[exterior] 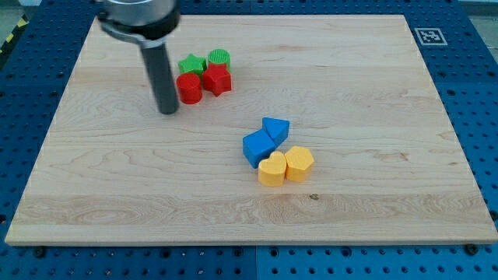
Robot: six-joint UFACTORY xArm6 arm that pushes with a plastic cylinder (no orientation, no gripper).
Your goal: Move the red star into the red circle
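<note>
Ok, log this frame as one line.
tip left of red circle | red star touching red circle's right | push pending

Pale matt wooden board (373, 85), seemingly plastic ridged red star (217, 78), smooth dark rod, my tip (169, 111)

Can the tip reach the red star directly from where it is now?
Probably not: my tip stands left of the red circle, which lies between it and the red star. It would need to go around.
</note>
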